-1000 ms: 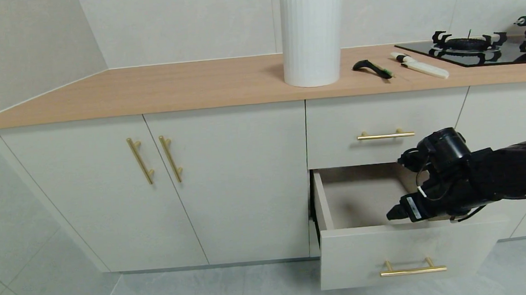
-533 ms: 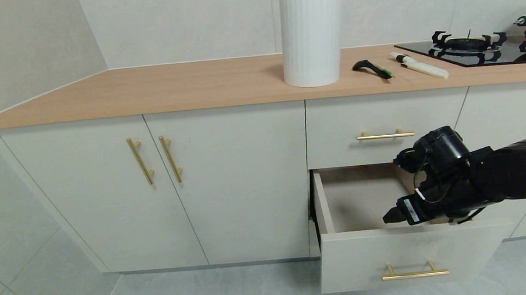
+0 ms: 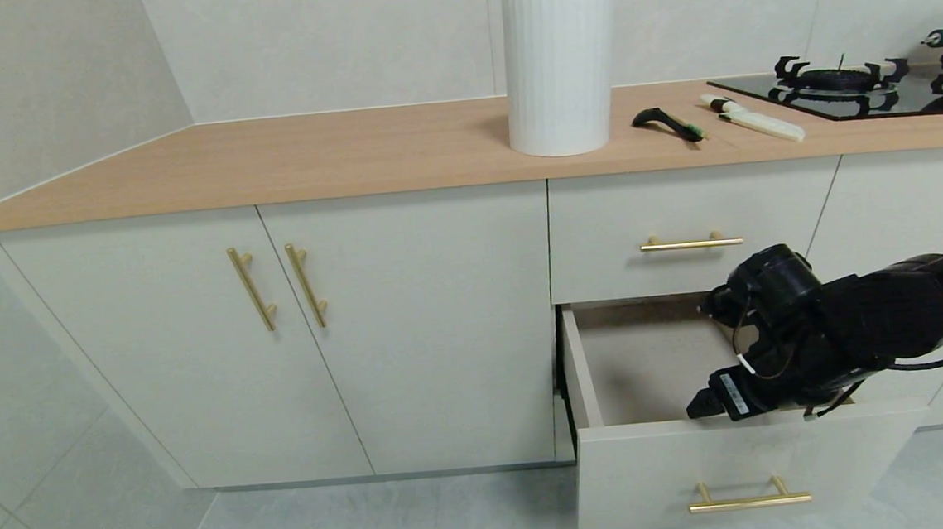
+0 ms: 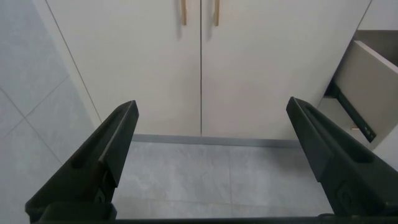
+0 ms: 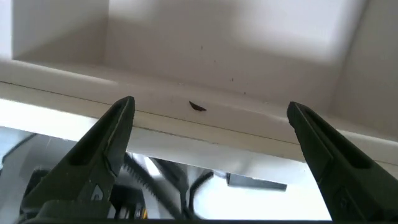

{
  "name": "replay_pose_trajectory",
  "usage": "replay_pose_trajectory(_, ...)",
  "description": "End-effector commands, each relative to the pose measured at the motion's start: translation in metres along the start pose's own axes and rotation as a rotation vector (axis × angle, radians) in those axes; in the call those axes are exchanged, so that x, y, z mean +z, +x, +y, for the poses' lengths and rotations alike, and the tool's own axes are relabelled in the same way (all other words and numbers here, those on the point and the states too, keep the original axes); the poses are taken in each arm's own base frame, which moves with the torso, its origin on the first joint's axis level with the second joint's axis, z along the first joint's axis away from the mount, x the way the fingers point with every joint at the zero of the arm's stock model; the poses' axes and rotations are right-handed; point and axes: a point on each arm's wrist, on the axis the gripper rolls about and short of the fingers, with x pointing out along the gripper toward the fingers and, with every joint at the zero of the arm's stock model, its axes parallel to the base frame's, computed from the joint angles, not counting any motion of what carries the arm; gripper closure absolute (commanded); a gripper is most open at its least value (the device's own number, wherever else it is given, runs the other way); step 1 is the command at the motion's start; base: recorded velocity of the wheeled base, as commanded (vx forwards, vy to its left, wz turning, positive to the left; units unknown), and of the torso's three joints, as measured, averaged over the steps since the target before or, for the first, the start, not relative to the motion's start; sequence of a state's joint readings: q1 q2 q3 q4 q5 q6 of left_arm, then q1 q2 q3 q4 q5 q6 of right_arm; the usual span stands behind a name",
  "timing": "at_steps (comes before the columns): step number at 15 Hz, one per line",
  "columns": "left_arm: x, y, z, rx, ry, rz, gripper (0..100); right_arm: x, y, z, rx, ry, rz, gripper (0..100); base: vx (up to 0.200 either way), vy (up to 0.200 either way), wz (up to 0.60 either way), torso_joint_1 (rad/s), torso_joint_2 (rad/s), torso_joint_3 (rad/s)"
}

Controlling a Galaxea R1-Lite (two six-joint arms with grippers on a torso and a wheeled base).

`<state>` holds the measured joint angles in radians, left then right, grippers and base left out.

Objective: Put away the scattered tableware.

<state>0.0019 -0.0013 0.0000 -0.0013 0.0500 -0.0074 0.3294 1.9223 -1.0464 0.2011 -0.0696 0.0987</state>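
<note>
A kitchen unit with a wooden table [image 3: 306, 156] ran across the upper half of the head view. Right of centre on the table stood a tall white ribbed canister [image 3: 561, 67], upright. Just to its right lay a black peeler [image 3: 667, 124] with a green end, and beside that, a little apart, a white knife [image 3: 752, 118]; both lay flat on the wood. A gas hob [image 3: 849, 89] was set into the table at the upper right edge of the frame.

Below the table, two cabinet doors [image 3: 277, 336] with gold bar handles were closed at centre left. To their right an upper drawer [image 3: 689, 228] was closed, and under it the lower drawer [image 3: 643, 468] stood open at the lower right, with no contents visible in it.

The right gripper [image 3: 701, 404] sat at the top edge of the lower drawer's front panel. In the right wrist view its fingers [image 5: 118, 130] were spread wide with the drawer's front edge running across between them, and they held nothing.

In the left wrist view the left gripper [image 4: 211, 109] was also spread wide and empty, facing the closed cabinet doors and the grey tiled floor [image 4: 205, 177].
</note>
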Motion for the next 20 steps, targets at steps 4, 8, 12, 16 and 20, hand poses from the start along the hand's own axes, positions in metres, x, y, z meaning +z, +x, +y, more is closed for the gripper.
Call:
replay_pose_trajectory(4,0.0,0.0,0.0,0.0,0.0,0.001,0,-0.012,-0.019,-0.002,-0.005,-0.008,0.084,0,0.0,0.0,0.0,0.0,0.0,0.0)
replay_pose_trajectory(8,0.0,0.0,0.0,0.002,0.0,0.001,0,-0.029,-0.036,-0.002,-0.012,-0.031,0.227,0,0.0,0.0,0.0,0.0,0.0,0.0)
replay_pose_trajectory(12,0.0,0.0,0.0,0.002,0.0,0.001,0,-0.046,-0.039,0.008,-0.016,-0.091,0.39,0,0.0,0.0,0.0,0.0,0.0,0.0)
replay_pose_trajectory(16,0.0,0.0,0.0,0.002,0.0,-0.001,0,-0.054,-0.042,0.01,-0.016,-0.138,0.47,0,0.0,0.0,0.0,0.0,0.0,0.0)
replay_pose_trajectory(20,0.0,0.0,0.0,0.0,0.0,-0.001,0,-0.067,-0.048,0.01,-0.004,-0.251,0.624,0,0.0,0.0,0.0,0.0,0.0,0.0)
